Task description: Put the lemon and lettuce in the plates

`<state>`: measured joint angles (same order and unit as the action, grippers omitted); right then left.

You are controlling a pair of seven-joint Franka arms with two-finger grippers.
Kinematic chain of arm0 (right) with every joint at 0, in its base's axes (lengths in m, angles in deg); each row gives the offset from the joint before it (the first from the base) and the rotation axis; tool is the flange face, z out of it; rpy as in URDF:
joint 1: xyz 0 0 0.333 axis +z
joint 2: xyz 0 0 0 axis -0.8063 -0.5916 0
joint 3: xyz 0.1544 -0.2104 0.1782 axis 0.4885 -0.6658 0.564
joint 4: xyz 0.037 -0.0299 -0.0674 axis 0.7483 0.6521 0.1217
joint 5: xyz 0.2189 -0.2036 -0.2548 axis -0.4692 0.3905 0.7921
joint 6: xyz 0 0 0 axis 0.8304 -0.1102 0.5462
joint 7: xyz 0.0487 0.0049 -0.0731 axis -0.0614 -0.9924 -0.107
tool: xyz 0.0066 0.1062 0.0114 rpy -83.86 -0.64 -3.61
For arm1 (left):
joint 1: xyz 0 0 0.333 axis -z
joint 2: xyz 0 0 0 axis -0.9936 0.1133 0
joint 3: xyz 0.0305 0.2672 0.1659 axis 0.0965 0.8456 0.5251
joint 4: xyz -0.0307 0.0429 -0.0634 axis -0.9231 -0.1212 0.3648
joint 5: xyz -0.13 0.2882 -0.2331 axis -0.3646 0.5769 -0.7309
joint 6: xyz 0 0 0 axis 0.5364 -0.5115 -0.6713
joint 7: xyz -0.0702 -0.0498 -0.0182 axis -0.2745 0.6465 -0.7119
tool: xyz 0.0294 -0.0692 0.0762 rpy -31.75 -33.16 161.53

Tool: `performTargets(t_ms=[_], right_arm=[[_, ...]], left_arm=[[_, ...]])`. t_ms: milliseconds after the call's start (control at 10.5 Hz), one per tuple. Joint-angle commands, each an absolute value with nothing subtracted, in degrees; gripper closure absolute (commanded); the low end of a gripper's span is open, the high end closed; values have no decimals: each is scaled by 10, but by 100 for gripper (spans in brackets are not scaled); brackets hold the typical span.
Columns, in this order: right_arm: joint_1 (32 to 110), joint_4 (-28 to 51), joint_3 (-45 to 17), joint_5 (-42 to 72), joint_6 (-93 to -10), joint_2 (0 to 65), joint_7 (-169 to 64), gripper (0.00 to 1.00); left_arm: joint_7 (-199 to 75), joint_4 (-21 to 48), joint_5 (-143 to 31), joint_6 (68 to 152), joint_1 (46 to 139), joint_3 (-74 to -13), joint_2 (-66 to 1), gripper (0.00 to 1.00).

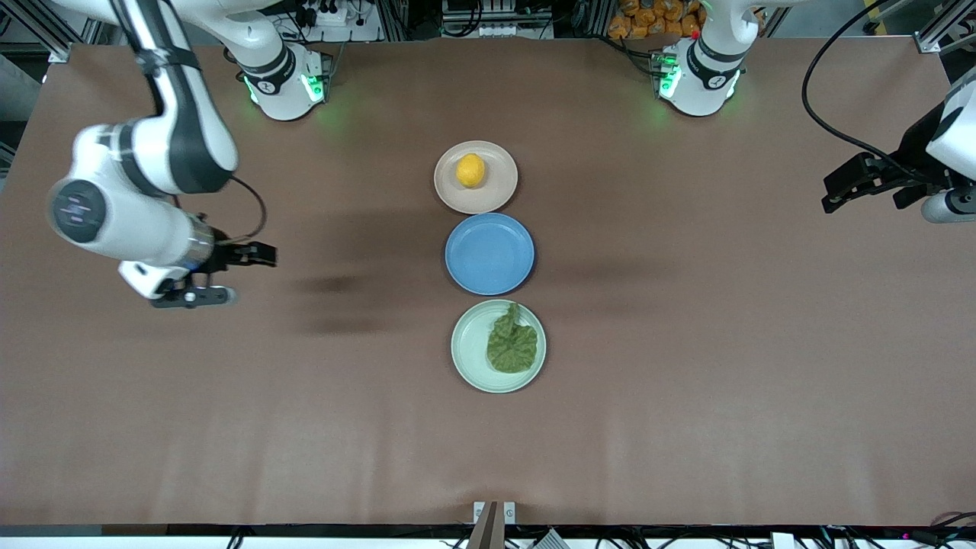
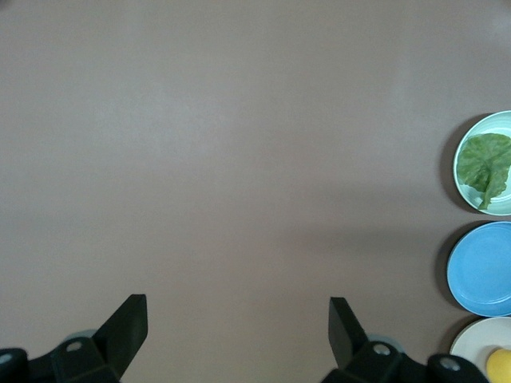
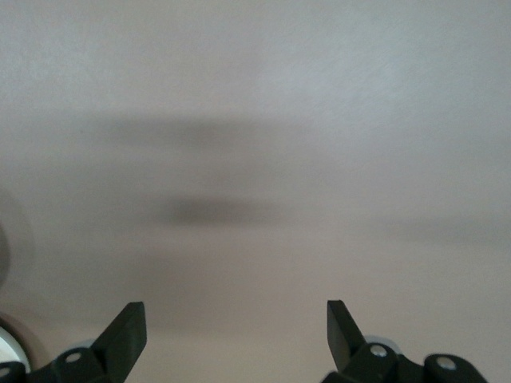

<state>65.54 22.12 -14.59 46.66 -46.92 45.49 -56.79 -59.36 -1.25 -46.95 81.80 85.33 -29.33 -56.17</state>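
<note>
The lemon (image 1: 470, 169) lies on the beige-pink plate (image 1: 496, 193), the plate nearest the robot bases. The lettuce (image 1: 512, 341) lies on the mint green plate (image 1: 469, 351), the plate nearest the front camera. My left gripper (image 1: 833, 194) is open and empty over bare table at the left arm's end. Its wrist view shows its open gripper (image 2: 238, 319), the lettuce (image 2: 487, 162) on the mint plate (image 2: 466, 188), and the lemon (image 2: 501, 366) on the beige plate (image 2: 471, 341). My right gripper (image 1: 245, 276) is open and empty over bare table at the right arm's end, as its wrist view (image 3: 236, 319) shows.
An empty blue plate (image 1: 489, 253) sits between the two other plates; it also shows in the left wrist view (image 2: 483, 269). The three plates form a line down the table's middle. Brown table surface spreads on both sides.
</note>
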Motion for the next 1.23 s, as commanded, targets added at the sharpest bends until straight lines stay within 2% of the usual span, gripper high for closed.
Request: performTargets(t_ms=[0,284,569,853,1138], right_arm=[[644,191,-164,472,-440,483,-515,0],[631,86,-167,473,-353,486,-515,0],[601,13,-148,473,-306,490,-514,0],[558,0,-99,496,-295,510,-514,0],[548,8,-92,503,-294,541,-514,0]], left_arm=[[-607,-7,-471,801,845,-291,-575,0],[-607,-7,-471,801,845,-287,-575,0],[-607,-7,-472,801,845,-288,-574,0],[-607,-7,-472,801,845,-288,-575,0],[-607,-7,-474,801,845,-288,-577,0]])
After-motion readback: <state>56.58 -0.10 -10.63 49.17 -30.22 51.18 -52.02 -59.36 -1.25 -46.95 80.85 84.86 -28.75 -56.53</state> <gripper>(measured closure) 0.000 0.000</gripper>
